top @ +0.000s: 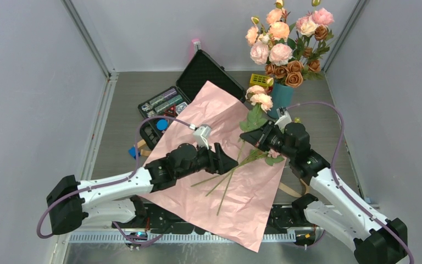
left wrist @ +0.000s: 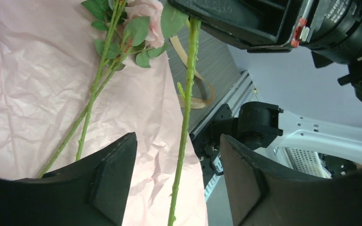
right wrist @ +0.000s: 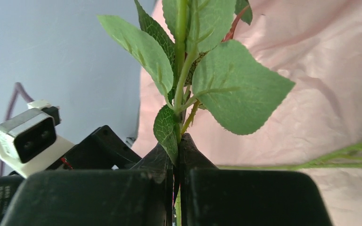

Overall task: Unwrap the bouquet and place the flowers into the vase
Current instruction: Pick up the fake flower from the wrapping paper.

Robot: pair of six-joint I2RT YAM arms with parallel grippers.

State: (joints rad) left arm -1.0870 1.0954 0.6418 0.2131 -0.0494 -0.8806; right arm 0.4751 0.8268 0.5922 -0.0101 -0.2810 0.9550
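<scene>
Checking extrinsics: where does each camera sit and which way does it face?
Top external: above and behind the bases, looking down on the crinkled pink paper sheet and slim teal-blue vase; left arm and right arm show.
Left wrist: on the left arm, looking along its open black left fingers at a thin green flower stem between them.
Right wrist: on the right arm, looking along shut right fingers pinching that stem.
Shared: both wrist views show the stem and paper.
</scene>
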